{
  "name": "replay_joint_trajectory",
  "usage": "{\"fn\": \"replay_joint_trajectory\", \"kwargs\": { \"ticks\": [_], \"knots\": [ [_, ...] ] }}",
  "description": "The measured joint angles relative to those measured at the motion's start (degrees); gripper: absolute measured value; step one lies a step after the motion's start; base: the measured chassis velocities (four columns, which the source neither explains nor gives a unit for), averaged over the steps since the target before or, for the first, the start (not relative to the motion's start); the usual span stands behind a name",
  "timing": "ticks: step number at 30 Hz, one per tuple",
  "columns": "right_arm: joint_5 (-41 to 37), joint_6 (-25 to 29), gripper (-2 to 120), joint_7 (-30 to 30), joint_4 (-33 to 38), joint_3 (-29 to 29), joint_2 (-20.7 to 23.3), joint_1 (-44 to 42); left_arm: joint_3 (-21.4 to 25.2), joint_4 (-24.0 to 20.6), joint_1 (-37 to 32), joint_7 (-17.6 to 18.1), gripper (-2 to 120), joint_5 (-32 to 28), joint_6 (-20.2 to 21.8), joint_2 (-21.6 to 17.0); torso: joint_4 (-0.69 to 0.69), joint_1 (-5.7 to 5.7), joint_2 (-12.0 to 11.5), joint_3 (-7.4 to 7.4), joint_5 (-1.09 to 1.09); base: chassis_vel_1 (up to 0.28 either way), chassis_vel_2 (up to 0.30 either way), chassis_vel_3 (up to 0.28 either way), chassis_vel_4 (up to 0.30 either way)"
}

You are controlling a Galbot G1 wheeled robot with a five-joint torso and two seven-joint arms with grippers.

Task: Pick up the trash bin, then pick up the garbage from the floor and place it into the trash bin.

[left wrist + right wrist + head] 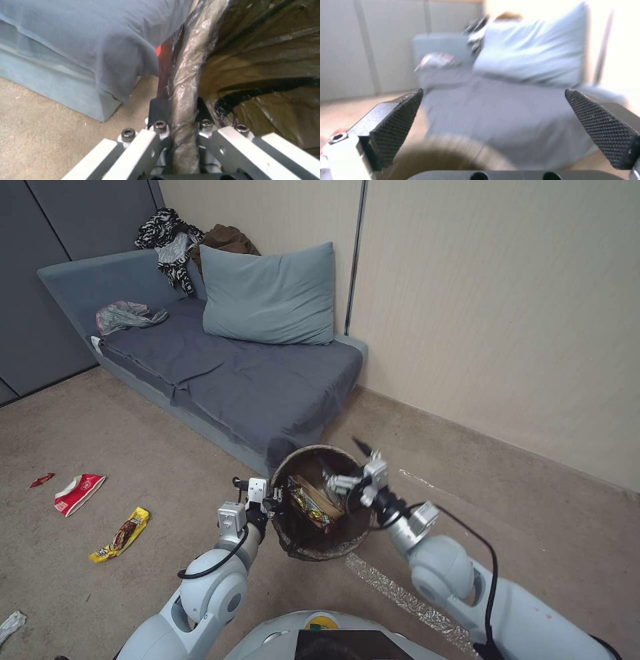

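The trash bin (297, 543), a round bucket lined with a dark brown bag, hangs just off the floor in front of the sofa. My left gripper (276, 503) is shut on its near-left rim; the left wrist view shows that gripper (181, 107) clamped over the bag-covered rim (190, 75). A crumpled brown and gold wrapper (313, 501) lies inside the bin. My right gripper (337, 485) hovers over the bin's mouth, open and holding nothing (494, 91). Garbage lies on the floor at left: a red-and-white wrapper (79, 492), a small red scrap (41, 480), a yellow snack wrapper (121, 533) and a white tissue (12, 623).
A grey-blue sofa (220, 373) with a pillow (270, 295), clothes and a grey plastic bag (127, 315) stands right behind the bin. A wall runs along the right. A silvery foil strip (400, 597) lies on the carpet by my right arm. Open carpet lies to the left.
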State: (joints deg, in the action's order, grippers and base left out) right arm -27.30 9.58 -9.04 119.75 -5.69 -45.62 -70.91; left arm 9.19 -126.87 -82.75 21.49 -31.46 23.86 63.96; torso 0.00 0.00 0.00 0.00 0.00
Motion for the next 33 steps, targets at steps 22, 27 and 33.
{"fn": "replay_joint_trajectory", "kwargs": {
  "ticks": [22, 27, 33],
  "knots": [
    [2.24, -8.89, 100, -14.64, 5.39, 32.47, -10.52, -8.68, 1.47, -0.06, -1.03, 1.13, 0, 1.5, -1.31, 0.33, 0.0, 0.0, 0.0, 0.0, 0.01, 0.0, 0.0, 0.0, 0.0],
    [6.77, -7.66, 100, -14.14, 4.58, 34.07, -13.44, -12.81, 1.8, -0.16, -1.24, 1.6, 0, 1.51, -1.34, 0.02, -0.01, 0.0, 0.0, 0.0, 0.01, 0.0, 0.0, 0.0, 0.0],
    [9.97, -6.86, 100, -13.36, 4.74, 34.3, -16.15, -16.29, 1.95, -0.21, -1.34, 1.72, 0, 1.52, -1.71, -0.15, 0.0, 0.0, 0.0, 0.0, -0.01, 0.0, 0.0, 0.0, 0.0]
  ]
}}
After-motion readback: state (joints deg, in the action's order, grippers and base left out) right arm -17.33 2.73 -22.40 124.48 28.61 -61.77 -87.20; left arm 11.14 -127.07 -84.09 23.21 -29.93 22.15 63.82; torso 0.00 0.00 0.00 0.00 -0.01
